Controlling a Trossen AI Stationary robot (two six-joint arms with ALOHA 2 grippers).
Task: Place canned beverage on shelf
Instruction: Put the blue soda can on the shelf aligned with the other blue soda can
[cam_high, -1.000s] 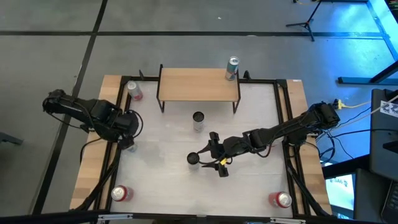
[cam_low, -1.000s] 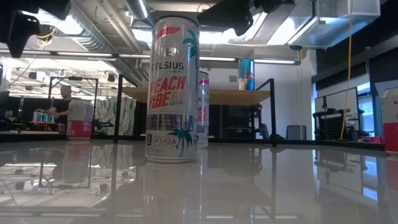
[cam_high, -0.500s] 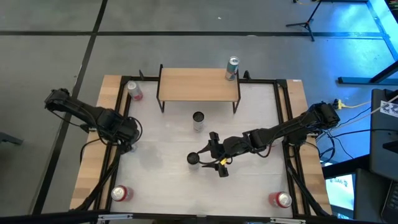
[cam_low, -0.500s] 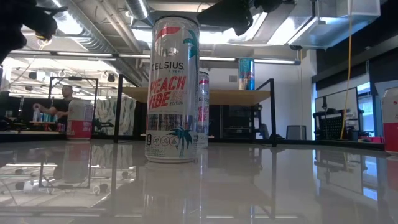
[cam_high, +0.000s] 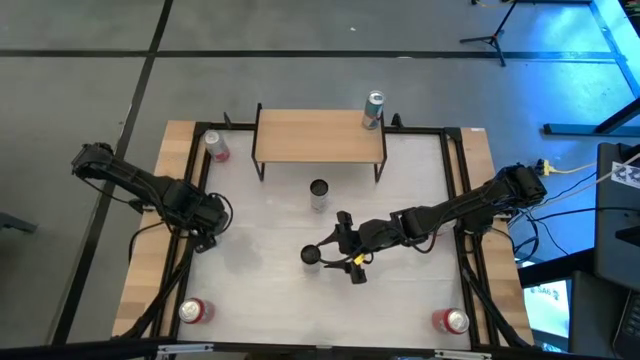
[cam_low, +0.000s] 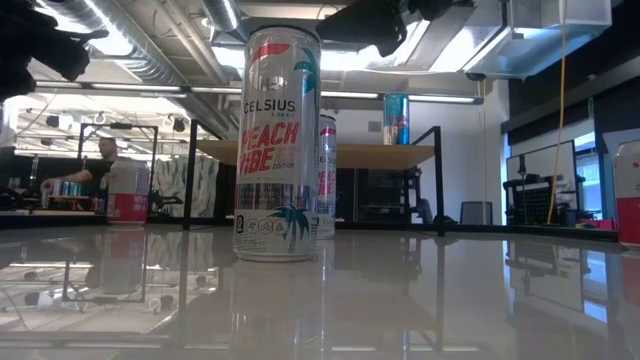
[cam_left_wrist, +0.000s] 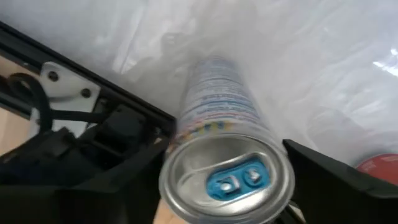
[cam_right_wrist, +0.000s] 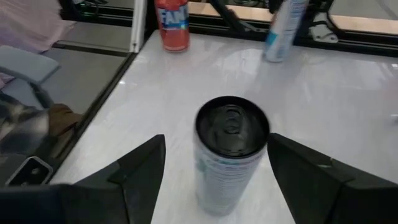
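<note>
High view: the shelf (cam_high: 320, 136) stands at the far edge of the white table (cam_high: 260, 290), with one can (cam_high: 373, 110) at its right corner. The right gripper (cam_high: 330, 255) sits mid-table, its fingers spread either side of a dark-topped can (cam_high: 311, 256) without touching it. The left gripper (cam_high: 208, 232) is at the table's left edge; another can (cam_high: 318, 193) stands between the dark-topped one and the shelf

Low view: the Celsius can (cam_low: 281, 145) stands upright, long axis vertical, the shelf (cam_low: 320, 152) well behind it

Left wrist view: a silver can with a blue tab (cam_left_wrist: 224, 180) sits between the left gripper's (cam_left_wrist: 224, 186) fingers; contact cannot be told

Right wrist view: the right gripper (cam_right_wrist: 214, 168) is released, the black-lidded can (cam_right_wrist: 230, 149) centred between its fingers; the right arm is nearer to it
</note>
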